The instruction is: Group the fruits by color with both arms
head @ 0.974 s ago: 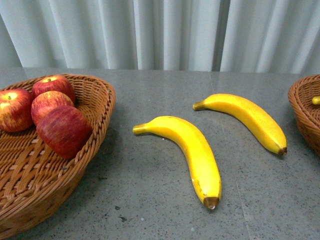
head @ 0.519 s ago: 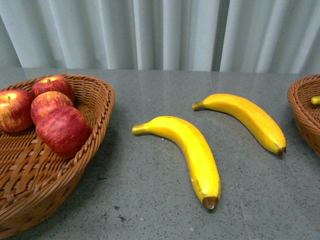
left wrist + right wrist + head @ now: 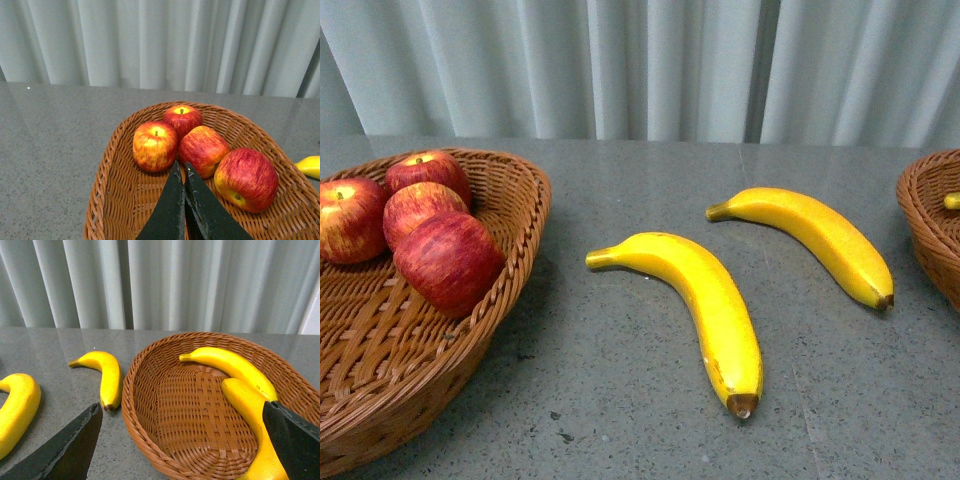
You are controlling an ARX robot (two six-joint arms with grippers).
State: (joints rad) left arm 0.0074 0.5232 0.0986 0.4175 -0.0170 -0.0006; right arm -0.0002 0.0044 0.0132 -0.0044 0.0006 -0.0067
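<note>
Several red apples [image 3: 448,262] lie in the wicker basket [image 3: 515,250] at the left. Two bananas rest on the grey table, one near the middle [image 3: 705,305] and one further right [image 3: 820,238]. In the left wrist view my left gripper [image 3: 181,167] is shut and empty, its tips well above the basket floor in front of the apples [image 3: 204,150]. My right gripper [image 3: 181,407] hangs open over the right basket [image 3: 131,405], which holds two bananas [image 3: 232,365]. The right finger [image 3: 292,440] covers part of the nearer one [image 3: 252,422]. Neither arm shows in the front view.
White curtains hang behind the table. The right basket's rim [image 3: 925,215] shows at the front view's right edge with a banana tip [image 3: 952,200] inside. The loose bananas [image 3: 107,372] lie just outside that basket on the bare table.
</note>
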